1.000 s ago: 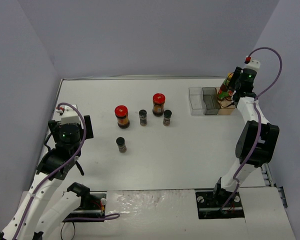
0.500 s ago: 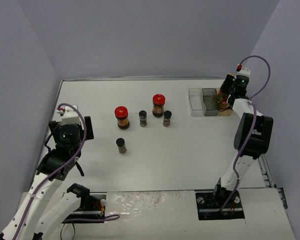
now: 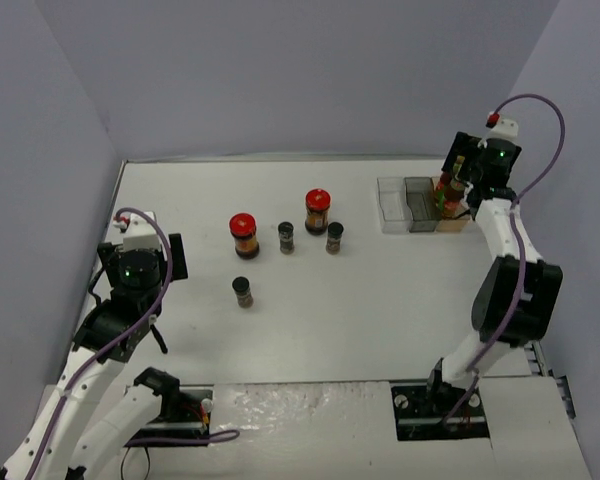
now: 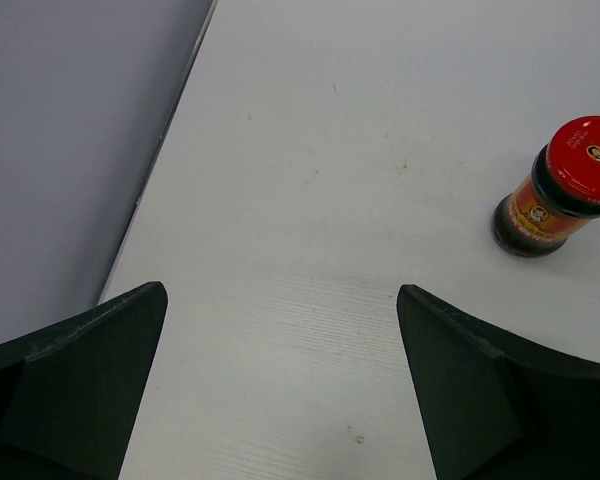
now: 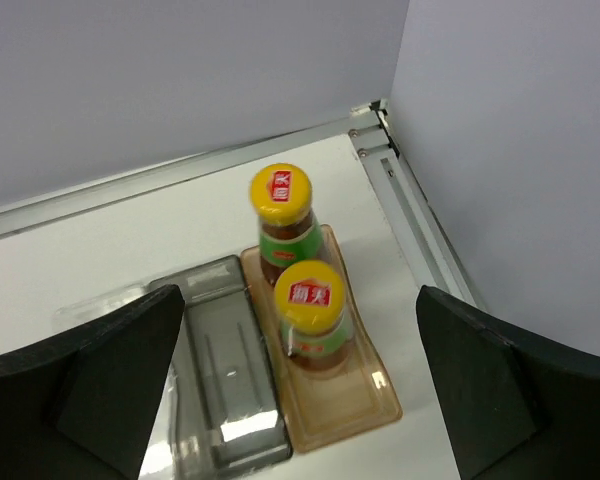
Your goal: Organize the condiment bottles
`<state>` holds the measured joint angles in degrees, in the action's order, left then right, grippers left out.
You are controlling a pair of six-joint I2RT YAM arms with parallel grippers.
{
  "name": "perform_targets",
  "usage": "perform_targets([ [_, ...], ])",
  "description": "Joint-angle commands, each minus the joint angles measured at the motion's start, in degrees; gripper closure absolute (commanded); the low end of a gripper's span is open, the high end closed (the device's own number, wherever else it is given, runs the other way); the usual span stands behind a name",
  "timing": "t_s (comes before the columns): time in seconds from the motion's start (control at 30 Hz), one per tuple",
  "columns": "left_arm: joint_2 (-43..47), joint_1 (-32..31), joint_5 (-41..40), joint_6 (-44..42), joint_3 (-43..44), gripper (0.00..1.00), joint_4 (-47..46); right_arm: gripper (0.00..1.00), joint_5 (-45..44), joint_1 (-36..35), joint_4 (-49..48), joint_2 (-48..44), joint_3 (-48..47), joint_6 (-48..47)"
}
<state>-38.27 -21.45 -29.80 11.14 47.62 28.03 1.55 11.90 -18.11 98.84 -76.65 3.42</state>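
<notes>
**Right arm.** The right gripper hangs over the far right corner of the table, above the three-compartment tray. Its jaws are spread wide. In the wrist view the two fingers sit at the frame's edges, and neither touches a bottle.

Two yellow-capped sauce bottles stand upright in the amber compartment, one behind the other. The far bottle is touching or just beside the near bottle. Both appear in the gap between the spread jaws, below the fingertips, and are not gripped. The grey compartment lies directly to their left.

**Left arm.** The left gripper is at the left side of the table, its jaws likewise spread wide with only bare table surface between them. One red-lidded jar stands upright ahead of the right-hand finger, outside the gap and well apart from it.

**Remaining items, overhead view.**
- That same jar stands mid-table.
- The second red-lidded jar is to its right.
- Two black-capped jars stand near the second red-lidded jar.
- A third black-capped jar stands nearer the arms.

All five are upright, apart from one another and well apart from the tray.
</notes>
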Motion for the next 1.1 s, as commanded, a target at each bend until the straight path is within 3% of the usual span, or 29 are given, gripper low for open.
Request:
perform_targets([
  [0.0, 0.25, 0.27, 0.59, 0.20, 1.45, 0.03, -2.98, 0.00, 3.91, -4.15, 7.01, -14.71, 2.55, -0.31],
  [0.2, 0.09, 0.27, 1.42, 0.27, 1.67, 0.03, -2.90, 0.00, 12.52, -14.62, 12.44, -24.50, 7.46, -1.18],
  [0.33, 0.04, 0.35, 1.84, 0.30, 1.78, 0.03, -2.72, 0.00, 16.77, -23.79, 12.57, -23.40, 7.15, -4.52],
  [0.6, 0.39, 0.27, 1.76, 0.03, 1.43, 0.03, -2.80, 0.00, 28.45, -30.78, 12.74, -7.78, -0.73, -12.02],
  [0.87, -0.40, 0.27, 2.11, -0.24, 1.43, 0.03, -2.81, 0.00, 27.29, -33.43, 12.48, 6.04, -8.49, -14.93],
  [1.07, -0.31, 0.27, 1.81, -0.33, 1.25, 0.03, -3.01, 0.00, 24.86, -34.31, 11.36, 10.88, -11.46, -14.94],
])
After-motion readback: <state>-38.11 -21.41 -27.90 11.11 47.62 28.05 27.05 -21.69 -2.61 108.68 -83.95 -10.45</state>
